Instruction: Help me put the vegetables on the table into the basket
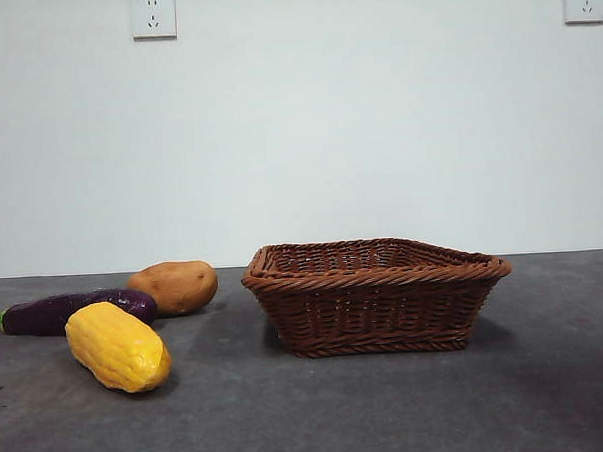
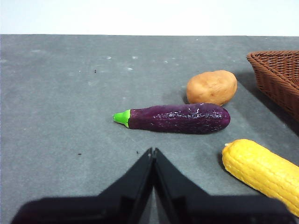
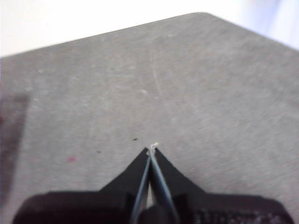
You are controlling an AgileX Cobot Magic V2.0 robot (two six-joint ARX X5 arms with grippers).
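Note:
Three vegetables lie on the dark grey table (image 1: 390,412) left of the basket (image 1: 375,295). The bumpy yellow corn-like piece (image 1: 118,346) (image 2: 261,171) lies nearest the front. Behind it rests the dark purple eggplant (image 1: 70,311) (image 2: 180,118) with its green stem pointing away from the basket. The tan potato (image 1: 175,287) (image 2: 211,87) sits closest to the wicker basket (image 2: 278,77), which holds nothing visible. My left gripper (image 2: 153,151) is shut and empty, hovering short of the eggplant. My right gripper (image 3: 150,151) is shut over bare table, away from everything.
A white wall with two sockets (image 1: 153,15) (image 1: 585,0) backs the table. The table's rounded far corner (image 3: 201,16) shows in the right wrist view. Neither arm appears in the front view.

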